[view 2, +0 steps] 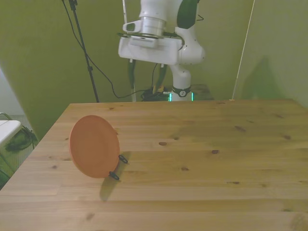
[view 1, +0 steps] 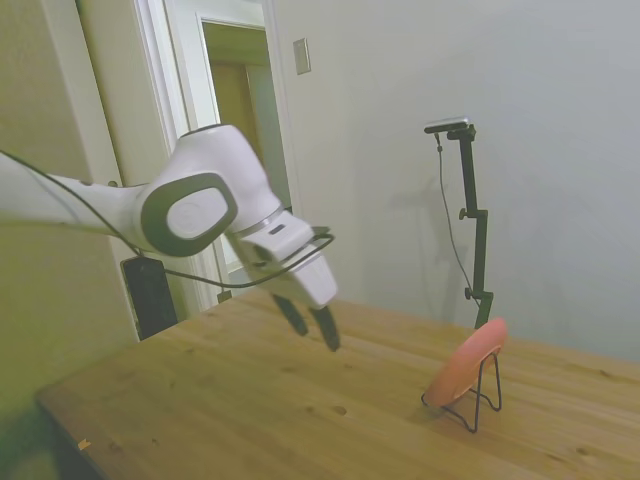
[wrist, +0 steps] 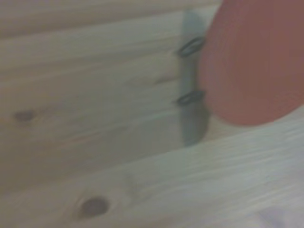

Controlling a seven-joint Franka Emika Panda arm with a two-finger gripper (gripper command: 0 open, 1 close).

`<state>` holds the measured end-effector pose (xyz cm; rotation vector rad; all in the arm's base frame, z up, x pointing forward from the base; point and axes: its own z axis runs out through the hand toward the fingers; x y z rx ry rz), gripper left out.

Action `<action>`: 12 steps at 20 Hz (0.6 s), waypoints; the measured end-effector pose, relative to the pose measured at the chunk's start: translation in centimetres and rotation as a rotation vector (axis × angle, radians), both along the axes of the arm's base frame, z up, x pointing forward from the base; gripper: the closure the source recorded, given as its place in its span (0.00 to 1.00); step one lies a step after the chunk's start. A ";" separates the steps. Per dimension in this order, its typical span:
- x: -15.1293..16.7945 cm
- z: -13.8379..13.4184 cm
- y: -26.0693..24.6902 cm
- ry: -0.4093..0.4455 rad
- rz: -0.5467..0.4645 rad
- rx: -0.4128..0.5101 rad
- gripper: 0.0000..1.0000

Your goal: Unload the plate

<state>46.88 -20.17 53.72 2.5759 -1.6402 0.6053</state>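
The salmon-orange plate (view 1: pixel 466 362) leans tilted on a thin black wire stand (view 1: pixel 483 397) at the side view's right. In the front view the plate (view 2: pixel 94 146) sits toward the front view's left, with the stand's feet (view 2: pixel 118 167) showing beside it. The wrist view holds a blurred plate (wrist: pixel 256 61) and two stand feet (wrist: pixel 191 46). My gripper (view 1: pixel 314 328) hangs in the air above the table, well apart from the plate, open with nothing between its dark fingers (view 2: pixel 132 77). In the front view the gripper (view 2: pixel 147 77) is high behind the table's far edge.
A wooden table (view 2: pixel 202 163) with knots spreads under everything. Black cables (view 2: pixel 96 67) hang at the back on the front view's left. An open doorway (view 1: pixel 240 150) and a wall lie behind the arm in the side view.
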 end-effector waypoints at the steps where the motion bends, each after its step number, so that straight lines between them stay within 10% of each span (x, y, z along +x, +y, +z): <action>1: 0.9 0.1 -1.9 -0.007 -0.023 -0.010 0.00; 12: 8.0 0.6 -10.4 0.018 -0.109 -0.103 0.00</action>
